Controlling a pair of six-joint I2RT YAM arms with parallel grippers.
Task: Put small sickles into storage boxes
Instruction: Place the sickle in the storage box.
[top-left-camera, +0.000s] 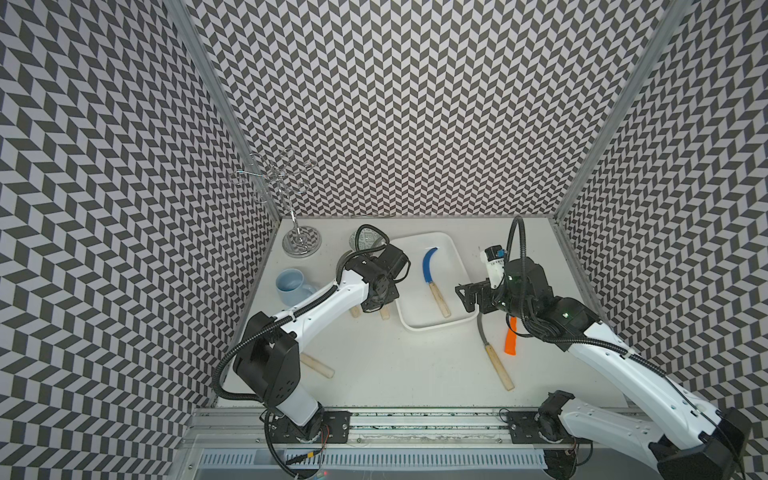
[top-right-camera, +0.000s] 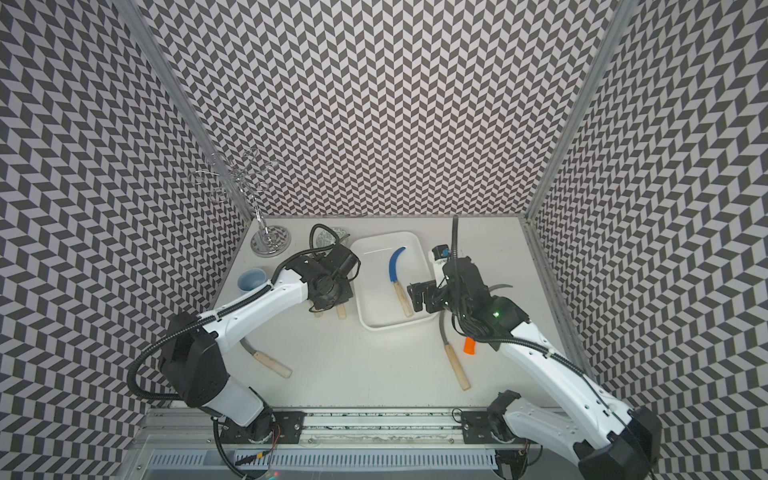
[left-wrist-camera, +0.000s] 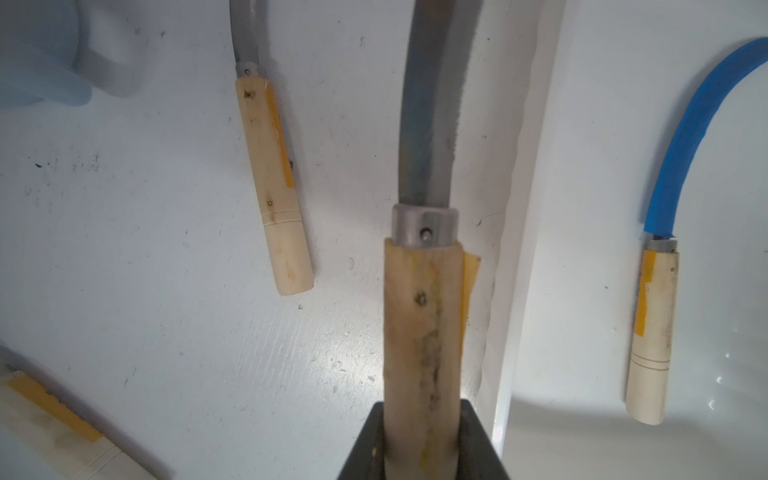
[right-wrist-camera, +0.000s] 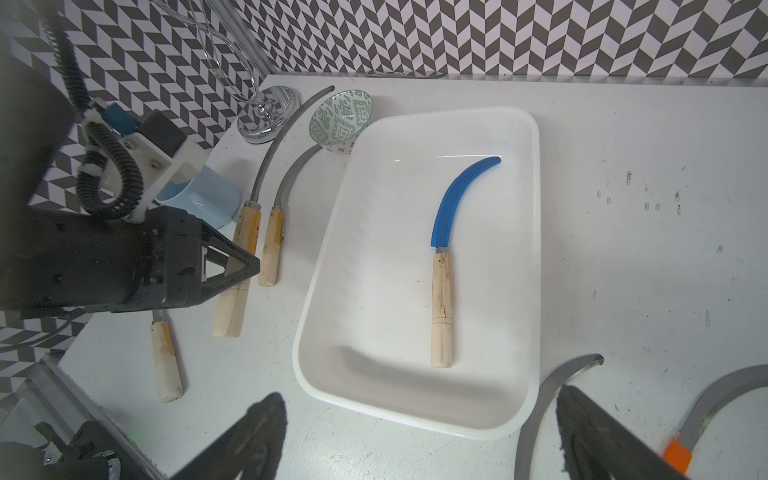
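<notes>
White tabletop (top-left-camera: 395, 374): a white shallow plastic tray (top-left-camera: 436, 327) holds one blue-bladed wooden-handled sickle (top-left-camera: 432, 274). Left gripper (right-wrist-camera: 249, 264) is clamped on the pale handle of a grey-bladed sickle (left-wrist-camera: 424, 249) at the tray's eight o'clock. Right gripper (top-left-camera: 464, 296), fingers spread wide, hangs at four o'clock. Five sickles are not yet boxed.

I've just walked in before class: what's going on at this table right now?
The left gripper is shut on a wooden-handled sickle beside the white tray. One blue sickle already lies in it. The right gripper hangs open at the tray's other side. Four more sickles lie on the table.
</notes>
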